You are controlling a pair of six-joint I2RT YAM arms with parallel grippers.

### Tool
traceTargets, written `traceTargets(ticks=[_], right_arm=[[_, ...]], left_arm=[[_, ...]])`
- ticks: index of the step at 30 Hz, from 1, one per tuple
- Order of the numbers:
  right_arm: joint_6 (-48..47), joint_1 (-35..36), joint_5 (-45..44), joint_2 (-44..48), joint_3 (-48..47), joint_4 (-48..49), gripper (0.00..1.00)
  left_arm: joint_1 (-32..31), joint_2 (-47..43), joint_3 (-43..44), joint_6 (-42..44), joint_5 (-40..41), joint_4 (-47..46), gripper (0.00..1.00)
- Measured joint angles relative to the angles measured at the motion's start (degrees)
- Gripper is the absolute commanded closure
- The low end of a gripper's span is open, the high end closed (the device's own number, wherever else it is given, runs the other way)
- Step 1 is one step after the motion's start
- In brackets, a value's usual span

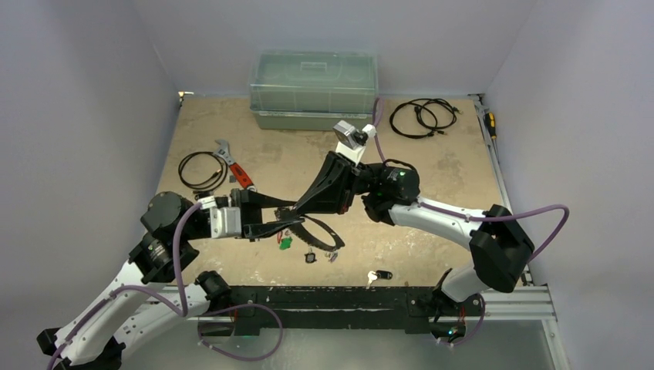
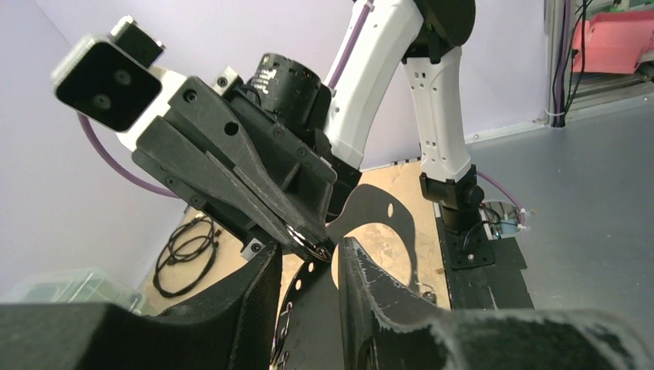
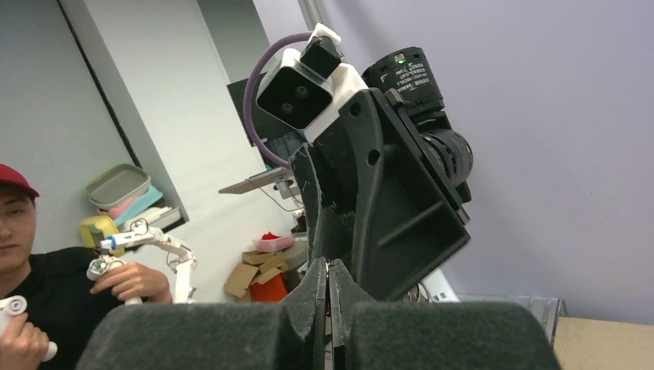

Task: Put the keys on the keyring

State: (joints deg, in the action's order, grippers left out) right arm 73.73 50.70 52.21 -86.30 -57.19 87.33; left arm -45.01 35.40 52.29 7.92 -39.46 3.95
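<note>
Two robot arms meet over the middle of a tan table, both at one keyring, a flat black crescent held clear of the tabletop. The right gripper, reaching in from 2 o'clock, has its two fingers pressed together on the keyring's edge. The left gripper, coming from 9 o'clock, has its fingers part-way apart on either side of the ring's perforated band; whether they touch it cannot be told. One loose key lies on the tabletop near the front edge. A green-tagged key hangs at the ring's 7 o'clock and a black-tagged key at 6 o'clock. A third key, its tag colour unclear, hangs at 5 o'clock. The loose key with a dark tag lies further out at 4 o'clock. Around them are one clear plastic bin at the table's 12 o'clock and two coiled black cables, one cable at 1 o'clock and the other cable at 10 o'clock. One orange-handled wrench lies just beside the second coil. One screwdriver lies at the 2 o'clock edge.
</note>
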Motion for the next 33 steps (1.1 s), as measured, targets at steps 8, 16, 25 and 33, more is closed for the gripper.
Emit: traceTargets(ticks=[8,16,25,33], right_arm=[[-1.97,-0.52,-0.02,1.05,1.64,0.11,1.00],[-2.84,-1.01,-0.44,1.27,2.25,0.11,1.00],[-2.97,-1.05,-1.42,1.27,2.25,0.07,1.00],[-2.86,-1.36,-1.84,1.40,2.25,0.09,1.00]], left_arm=[[0.04,-0.92,0.00,-3.98,0.87,-1.40,0.72],[0.26,-0.24,0.00,-5.40,1.70,-1.49,0.64],[0.26,1.44,0.00,-5.86,1.90,-1.25,0.69],[0.31,1.38,0.00,-6.67,2.21,-0.83,1.00]])
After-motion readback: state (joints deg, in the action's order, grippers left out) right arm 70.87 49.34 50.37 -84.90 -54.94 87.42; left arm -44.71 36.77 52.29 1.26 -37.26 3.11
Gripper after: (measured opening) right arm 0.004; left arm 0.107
